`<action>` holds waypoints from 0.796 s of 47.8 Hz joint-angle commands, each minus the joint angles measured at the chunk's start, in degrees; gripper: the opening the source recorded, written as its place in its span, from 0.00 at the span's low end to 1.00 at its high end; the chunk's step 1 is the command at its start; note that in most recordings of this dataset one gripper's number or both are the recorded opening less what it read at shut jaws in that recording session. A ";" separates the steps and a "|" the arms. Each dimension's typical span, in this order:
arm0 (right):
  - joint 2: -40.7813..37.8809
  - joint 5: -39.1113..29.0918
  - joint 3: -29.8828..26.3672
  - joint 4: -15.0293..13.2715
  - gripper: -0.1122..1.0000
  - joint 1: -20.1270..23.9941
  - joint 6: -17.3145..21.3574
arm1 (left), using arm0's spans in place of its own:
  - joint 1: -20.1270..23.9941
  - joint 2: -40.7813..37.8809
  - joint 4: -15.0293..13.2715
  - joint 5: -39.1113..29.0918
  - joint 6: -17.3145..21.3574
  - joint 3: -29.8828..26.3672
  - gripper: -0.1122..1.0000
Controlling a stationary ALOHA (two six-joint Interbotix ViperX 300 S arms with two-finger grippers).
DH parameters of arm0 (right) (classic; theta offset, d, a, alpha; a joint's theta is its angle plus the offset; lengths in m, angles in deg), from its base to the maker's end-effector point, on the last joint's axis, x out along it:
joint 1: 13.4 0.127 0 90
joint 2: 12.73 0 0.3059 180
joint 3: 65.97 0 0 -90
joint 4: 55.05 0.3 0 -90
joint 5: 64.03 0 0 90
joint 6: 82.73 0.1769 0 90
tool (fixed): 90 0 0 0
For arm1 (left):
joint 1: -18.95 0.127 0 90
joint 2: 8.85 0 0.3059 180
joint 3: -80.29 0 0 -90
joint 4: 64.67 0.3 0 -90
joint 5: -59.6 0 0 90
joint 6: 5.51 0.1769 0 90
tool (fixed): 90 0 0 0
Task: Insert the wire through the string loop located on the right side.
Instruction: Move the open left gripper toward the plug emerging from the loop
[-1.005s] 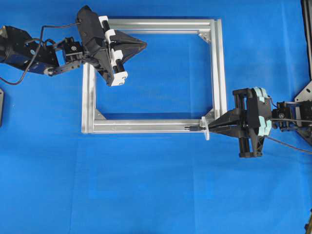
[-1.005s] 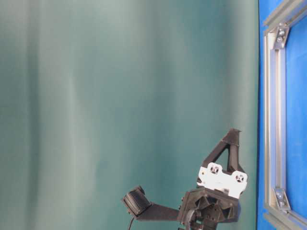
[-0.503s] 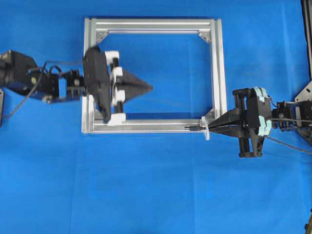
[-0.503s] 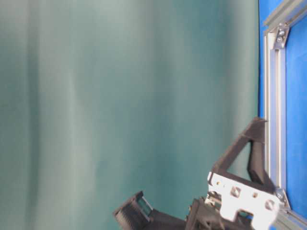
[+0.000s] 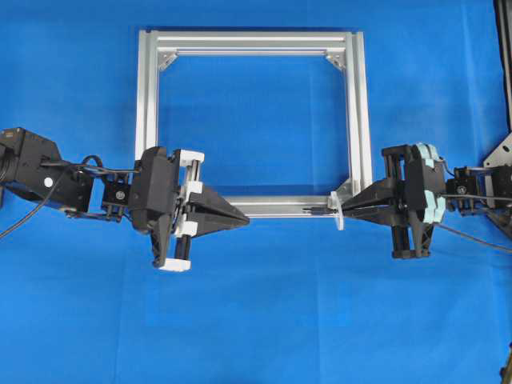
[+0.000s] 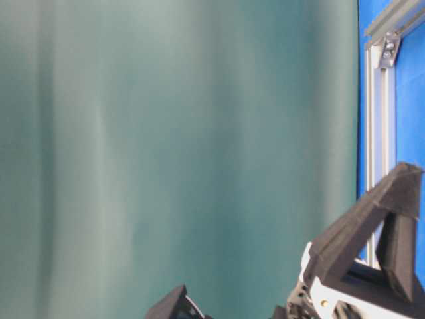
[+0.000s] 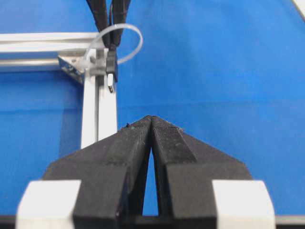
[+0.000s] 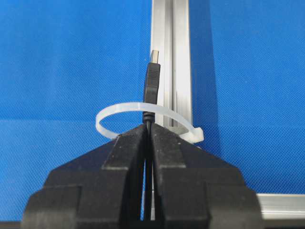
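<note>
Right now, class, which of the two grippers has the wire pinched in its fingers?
The right gripper, at the frame's lower right corner: its shut fingers pinch the wire behind the plug, which pokes through the string loop. The left gripper is shut on nothing.

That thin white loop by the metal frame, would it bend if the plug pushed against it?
Probably. The string loop is a thin, narrow band, so it likely flexes easily. It arcs up from the frame holding its own shape, so it seems springy rather than limp. It looks very light.

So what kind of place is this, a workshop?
Probably a robot lab test bench: two black arms, left gripper and right gripper, meet over a blue mat holding a bare aluminium frame, before a plain green backdrop.
</note>
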 commanded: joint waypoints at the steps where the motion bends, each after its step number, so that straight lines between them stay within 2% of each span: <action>1: 0.35 0.35 -0.97 0.09 0.07 0.00 -0.09 | 0.35 1.23 0.00 -0.18 0.09 -2.11 0.10; 7: 0.35 0.44 -0.97 0.09 0.07 -0.09 -0.09 | 1.23 -0.09 -0.09 -3.34 0.00 -5.19 0.10; 25: 0.35 0.26 -0.97 0.09 0.07 -0.09 -0.18 | 3.60 -7.47 -0.09 -18.28 0.09 -22.32 0.10; 30: 0.35 0.26 -0.97 0.18 0.07 -0.09 -0.18 | 3.69 -8.35 -0.09 -20.83 0.26 -24.61 0.10; 38: 0.35 0.26 -0.97 0.18 0.07 -0.09 -0.18 | 3.69 -8.53 -0.09 -21.27 0.62 -24.96 0.10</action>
